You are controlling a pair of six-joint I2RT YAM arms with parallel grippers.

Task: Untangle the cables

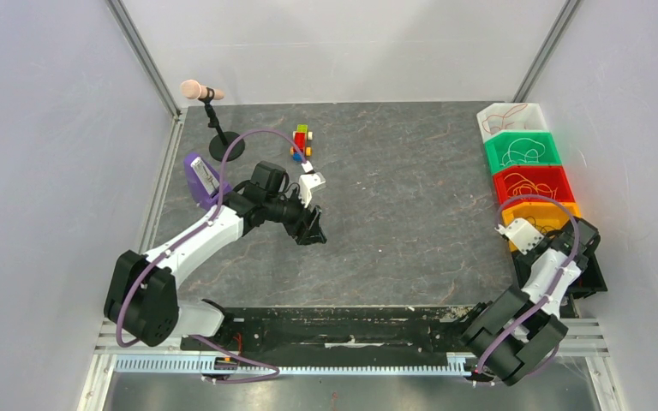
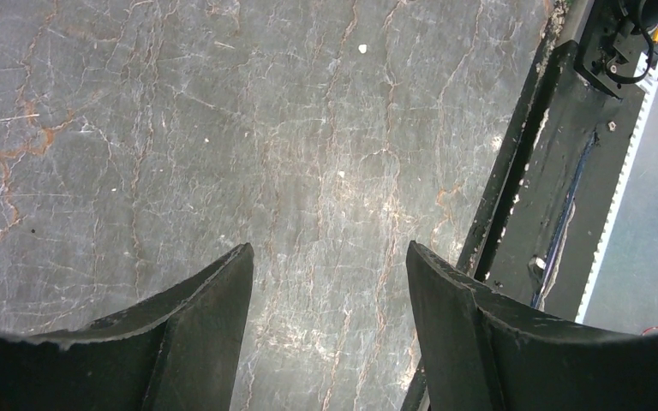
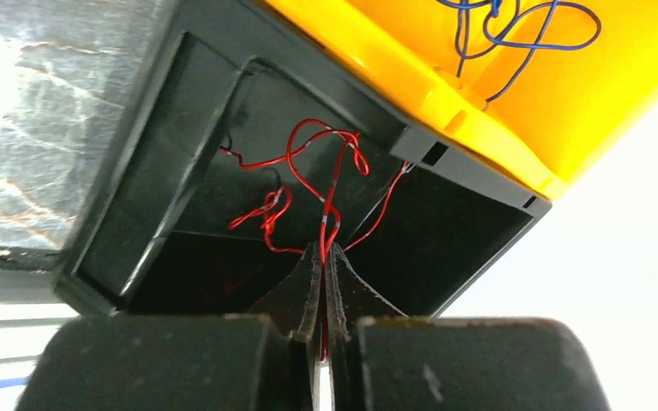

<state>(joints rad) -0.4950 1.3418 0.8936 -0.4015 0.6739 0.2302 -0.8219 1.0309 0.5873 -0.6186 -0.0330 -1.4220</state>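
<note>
Mic [image 1: 201,90] and toy blocks [image 1: 301,142] sit far left of the black bin [image 1: 595,278], toward the back. Not part of the job.

L gripper [image 2: 330,253] hovers well left of the black bin too. Jaws wide, nothing btwn them, only bare table [image 2: 223,128] below. I see no wire anywhere near it.

The cables [image 1: 521,154] are all over by the black bin. The yellow bin [image 3: 377,43] butts against its far side. Beyond that come the red bin [image 1: 499,184], green bin [image 1: 492,152] and white bin [image 1: 490,127], each a step further from the black bin. Each holds thin loose loops. The wrist cam shows a blue wire [image 3: 490,19] in the yellow bin. Colours in the other three are too fine to call from the top cam.

R gripper [image 3: 326,250] hangs right over the black bin, jaws pinched tight on a red wire [image 3: 267,208]. The wire's loops trail down inside the black bin.

My read: nearly done. The bunch looks pulled apart, approx one strand per bin, and I see no tangle on the table left of the black bin. What's left is prob. just letting the red wire drop in and backing the R arm off. One doubt: the red wire has a small twisted clump partway along, and I can't tell if it's a real knot or just a kink.
</note>
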